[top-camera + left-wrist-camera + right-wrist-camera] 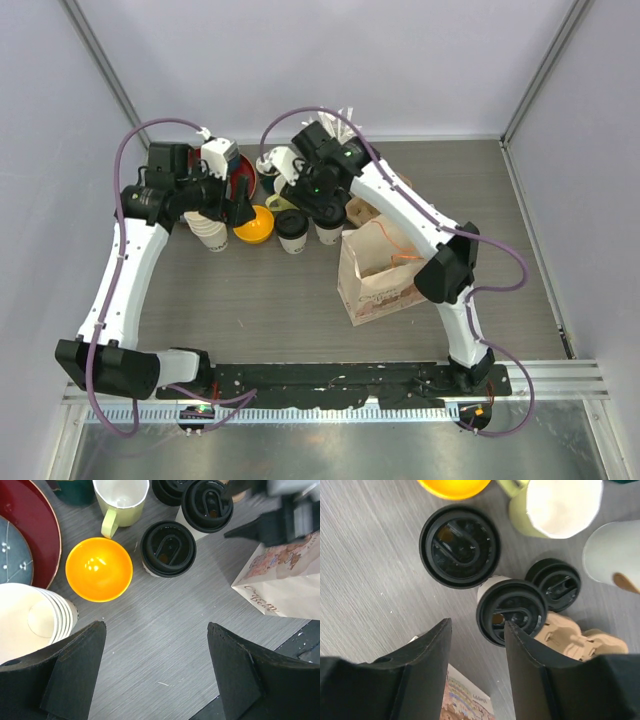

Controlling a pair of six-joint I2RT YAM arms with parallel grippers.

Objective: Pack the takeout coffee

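- Black right gripper (477,624) hangs parted and empty; one lidded cup (511,611) sits just off its gap at 2 o'clock, the other cup (460,546) at 12 o'clock, both on the worktop (370,555).
- Left gripper (156,627) gapes empty.
- Risk: descending off-centre, a finger (530,665) could strike the lid (520,602) and topple the cup.

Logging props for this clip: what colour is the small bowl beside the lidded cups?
The bowl is bright orange, clearest in the left wrist view.
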